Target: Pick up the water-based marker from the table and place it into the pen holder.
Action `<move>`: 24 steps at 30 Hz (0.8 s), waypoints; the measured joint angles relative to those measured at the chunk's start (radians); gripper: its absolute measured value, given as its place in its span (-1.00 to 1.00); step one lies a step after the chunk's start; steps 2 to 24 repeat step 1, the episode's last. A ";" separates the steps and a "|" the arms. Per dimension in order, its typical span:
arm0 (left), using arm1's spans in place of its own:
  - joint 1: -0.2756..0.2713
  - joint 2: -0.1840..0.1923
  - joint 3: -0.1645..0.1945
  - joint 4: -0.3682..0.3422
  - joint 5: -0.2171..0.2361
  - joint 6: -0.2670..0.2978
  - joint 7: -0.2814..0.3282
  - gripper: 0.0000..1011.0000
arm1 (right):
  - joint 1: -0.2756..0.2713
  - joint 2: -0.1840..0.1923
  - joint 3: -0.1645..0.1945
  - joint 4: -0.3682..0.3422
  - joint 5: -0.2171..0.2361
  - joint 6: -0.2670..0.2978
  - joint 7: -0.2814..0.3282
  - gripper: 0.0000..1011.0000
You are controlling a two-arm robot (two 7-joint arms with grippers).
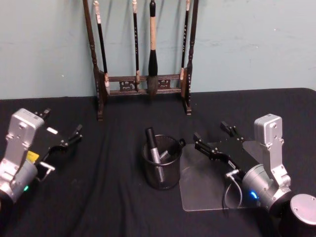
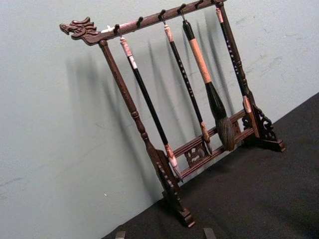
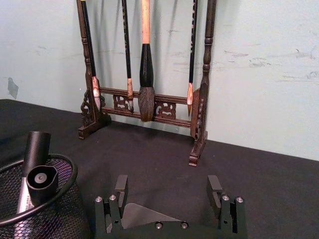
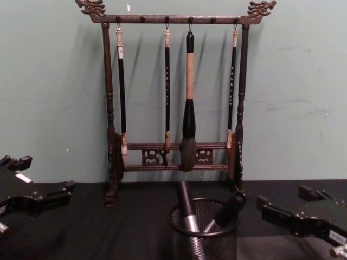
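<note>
Fingers of right gripper (image 1: 213, 138) spread wide, nothing between them; it sits just right of the pen holder (image 1: 161, 168), over the grey mat patch (image 1: 207, 190) on the bench (image 1: 98, 197). Left gripper (image 1: 63, 136) also spread wide and empty, parked well to the left.

Marker (image 1: 154, 148) is inside the holder, leaning on the far-left of the rim, cap end up; a 2nd pen (image 4: 225, 212) leans to the right beside it. We judge the drop as done, w/ the step in hand being retreat.

How to do it well, in our judgement: pull right arm back and to the right, away from the rim, fingers kept apart so nothing snags the mesh. Holder looks light and could tip if nudged. Brush rack (image 1: 143, 54) at far side is well apart, no concern.
</note>
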 joint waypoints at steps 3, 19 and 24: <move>0.000 0.000 0.000 0.000 0.000 0.000 0.000 1.00 | 0.000 0.000 0.000 0.000 0.000 0.000 0.000 0.98; 0.000 0.000 0.000 0.000 0.000 0.000 0.000 1.00 | 0.000 0.000 0.000 0.000 0.000 0.000 0.000 0.98; 0.000 0.000 0.000 0.000 0.000 0.000 0.000 1.00 | 0.000 0.000 0.000 0.000 0.000 0.000 0.000 0.98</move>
